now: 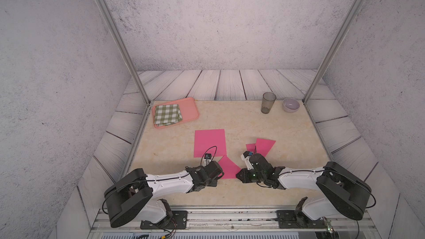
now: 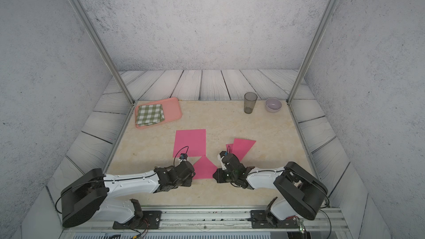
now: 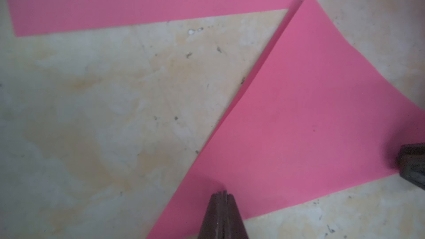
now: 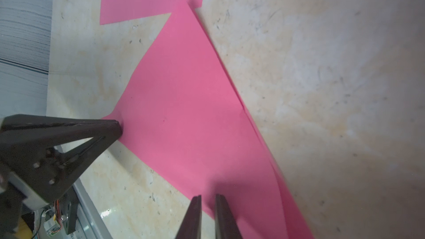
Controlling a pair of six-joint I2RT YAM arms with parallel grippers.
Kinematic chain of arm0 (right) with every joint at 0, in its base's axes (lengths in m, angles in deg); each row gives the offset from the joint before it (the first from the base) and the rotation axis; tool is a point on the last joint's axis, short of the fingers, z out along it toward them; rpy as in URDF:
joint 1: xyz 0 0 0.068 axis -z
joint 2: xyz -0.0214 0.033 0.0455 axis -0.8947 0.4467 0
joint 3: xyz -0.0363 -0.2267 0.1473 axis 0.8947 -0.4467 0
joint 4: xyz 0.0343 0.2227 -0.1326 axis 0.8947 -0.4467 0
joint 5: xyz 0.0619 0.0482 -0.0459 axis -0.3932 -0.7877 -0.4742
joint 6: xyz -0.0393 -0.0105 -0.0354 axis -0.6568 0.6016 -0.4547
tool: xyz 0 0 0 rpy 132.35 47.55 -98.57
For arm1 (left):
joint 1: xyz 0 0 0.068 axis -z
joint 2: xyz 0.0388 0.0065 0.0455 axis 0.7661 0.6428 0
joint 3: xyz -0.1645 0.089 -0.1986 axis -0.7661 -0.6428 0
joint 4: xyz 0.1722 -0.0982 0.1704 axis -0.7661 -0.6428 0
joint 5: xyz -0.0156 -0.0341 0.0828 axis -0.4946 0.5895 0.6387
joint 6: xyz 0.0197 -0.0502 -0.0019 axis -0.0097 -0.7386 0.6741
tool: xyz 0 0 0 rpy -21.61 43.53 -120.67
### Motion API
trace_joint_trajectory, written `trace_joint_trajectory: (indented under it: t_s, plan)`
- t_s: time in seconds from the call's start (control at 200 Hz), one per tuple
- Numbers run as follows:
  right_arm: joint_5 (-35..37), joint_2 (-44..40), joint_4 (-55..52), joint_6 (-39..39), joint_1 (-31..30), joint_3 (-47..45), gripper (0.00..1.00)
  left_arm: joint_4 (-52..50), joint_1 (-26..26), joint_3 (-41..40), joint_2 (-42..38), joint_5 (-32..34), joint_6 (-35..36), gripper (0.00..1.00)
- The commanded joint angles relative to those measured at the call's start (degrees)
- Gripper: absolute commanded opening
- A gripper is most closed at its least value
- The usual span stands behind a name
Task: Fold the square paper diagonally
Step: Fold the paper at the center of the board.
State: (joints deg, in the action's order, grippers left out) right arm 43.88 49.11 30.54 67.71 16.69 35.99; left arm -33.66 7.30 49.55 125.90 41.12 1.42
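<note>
A pink paper (image 1: 227,168) (image 2: 203,167) lies folded into a triangle on the marble top between my two grippers. My left gripper (image 3: 222,194) is shut, with its tips pressed down on one corner of the triangle (image 3: 310,111). It also shows from the side in the right wrist view, left gripper (image 4: 116,127). My right gripper (image 4: 208,197) stands over the opposite corner of the triangle (image 4: 195,111), its jaws a narrow gap apart with nothing between them. Two layers show along the short edges. A flat pink square sheet (image 1: 209,142) (image 2: 189,142) touches the triangle's far tip.
Another folded pink piece (image 1: 264,145) lies right of centre, behind the right wrist. A pink tray (image 1: 190,111) with a green checked cloth (image 1: 166,113) sits at the back left. A grey cup (image 1: 268,102) and a pale bowl (image 1: 291,105) stand at the back right.
</note>
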Motion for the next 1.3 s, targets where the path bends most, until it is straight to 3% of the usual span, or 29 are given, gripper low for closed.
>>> trace_joint_trajectory:
  t_s: [0.0, 0.53, 0.766, 0.936, 1.066, 1.296]
  plan:
    - [1.33, 2.39, -9.84, -1.03, 0.25, -1.8, 0.17, -8.72, -1.23, -2.98, -1.55, 1.06, -0.95, 0.0]
    - [0.83, 3.5, -10.2, -0.85, 0.29, -0.72, 0.17, -12.41, -2.77, -6.95, -10.69, 1.76, -3.2, 0.0]
    - [0.42, 4.42, -9.59, -1.14, 0.33, -0.87, 0.17, -22.24, -2.8, 6.16, -19.64, 2.41, 1.81, 0.0]
    - [0.09, 4.5, -9.4, -1.23, 0.29, -0.88, 0.17, -17.6, -2.76, 13.24, -22.83, -3.74, 7.34, 0.0]
    - [-0.09, 4.43, -9.52, -1.4, 0.29, -0.87, 0.17, -7.71, -2.75, 12.12, -18.99, -8.95, 7.4, 0.01]
    - [-0.49, 4.55, -10.28, -1.67, 0.28, -0.48, 0.17, -0.32, -2.49, 14.69, -1.13, -15.1, 8.31, 0.0]
